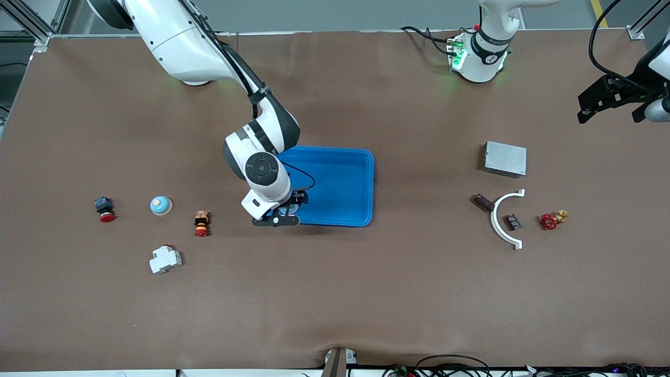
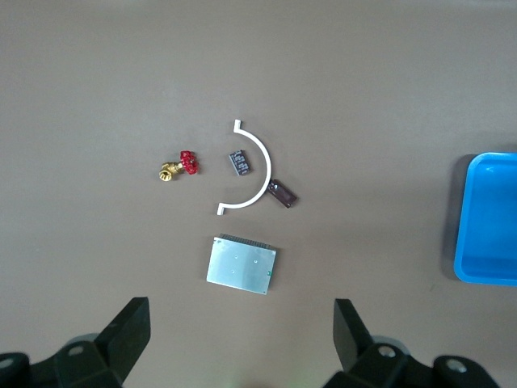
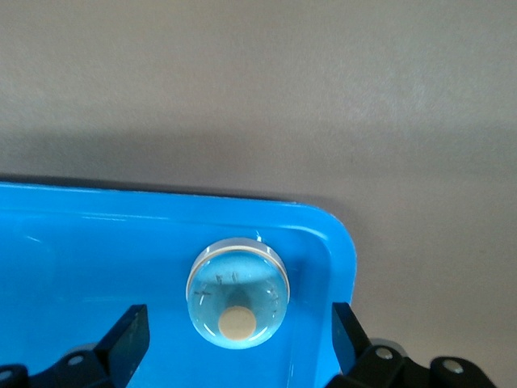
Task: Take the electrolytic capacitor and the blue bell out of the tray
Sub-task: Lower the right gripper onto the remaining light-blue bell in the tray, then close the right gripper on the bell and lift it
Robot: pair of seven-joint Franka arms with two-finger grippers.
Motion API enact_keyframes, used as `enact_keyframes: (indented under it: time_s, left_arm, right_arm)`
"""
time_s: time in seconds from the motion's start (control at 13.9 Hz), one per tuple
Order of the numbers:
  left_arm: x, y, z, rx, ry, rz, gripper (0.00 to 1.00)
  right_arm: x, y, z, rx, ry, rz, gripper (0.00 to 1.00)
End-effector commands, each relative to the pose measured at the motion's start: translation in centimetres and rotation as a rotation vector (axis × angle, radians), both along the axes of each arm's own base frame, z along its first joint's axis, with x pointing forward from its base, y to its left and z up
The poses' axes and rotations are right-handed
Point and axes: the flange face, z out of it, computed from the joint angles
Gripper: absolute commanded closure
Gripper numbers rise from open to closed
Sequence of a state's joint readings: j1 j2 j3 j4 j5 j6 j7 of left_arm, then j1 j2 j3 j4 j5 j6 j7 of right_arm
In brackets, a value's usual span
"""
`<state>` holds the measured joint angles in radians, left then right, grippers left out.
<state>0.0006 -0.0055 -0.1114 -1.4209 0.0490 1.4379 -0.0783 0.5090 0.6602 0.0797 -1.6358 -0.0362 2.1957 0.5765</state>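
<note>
Blue bell (image 3: 237,293) sits between your released right gripper (image 1: 284,213) fingers, tight against the tray (image 1: 361,188) corner, so your outer finger could catch the rim.

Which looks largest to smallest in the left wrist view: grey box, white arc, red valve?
1. Grey box, close to the white arc in span but far more solid.
2. White arc.
3. Red valve.
</note>
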Motion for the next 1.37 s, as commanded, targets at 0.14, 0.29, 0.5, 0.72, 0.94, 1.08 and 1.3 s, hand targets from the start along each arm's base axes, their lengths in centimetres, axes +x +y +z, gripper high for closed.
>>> enact_keyframes:
  time_s: [0.14,0.29,0.5,0.72,0.94,1.08,1.3]
  left_arm:
    - [-1.0,0.2,0.4,-0.013,0.026,-0.001,0.00]
    - [-1.2,0.2,0.4,-0.008,0.038,-0.016,0.00]
    - [-1.4,-2.9,0.0,-0.006,0.045,-0.068,0.00]
    - [-1.7,-4.6,0.0,0.005,0.043,-0.102,0.00]
    - [-1.6,-3.7,0.2,-0.006,0.045,-0.086,0.00]
    - [-1.6,-3.7,0.2,-0.022,0.047,-0.090,0.00]
    - [-1.8,-4.0,-0.1,-0.041,0.065,-0.080,0.00]
  right_arm:
    - [-1.0,1.2,-1.6,0.011,-0.019,0.021,0.00]
    - [-1.0,1.2,-2.0,0.012,-0.018,0.021,0.00]
    - [-1.1,1.2,-2.8,0.007,-0.009,0.022,0.00]
    - [-1.1,0.9,-3.7,0.004,-0.003,0.019,0.00]
    - [-1.1,1.1,-4.5,0.009,-0.008,0.020,0.00]
    - [-1.1,1.1,-4.7,0.010,-0.009,0.020,0.00]
    - [-1.1,1.1,-4.8,0.010,-0.009,0.023,0.25]
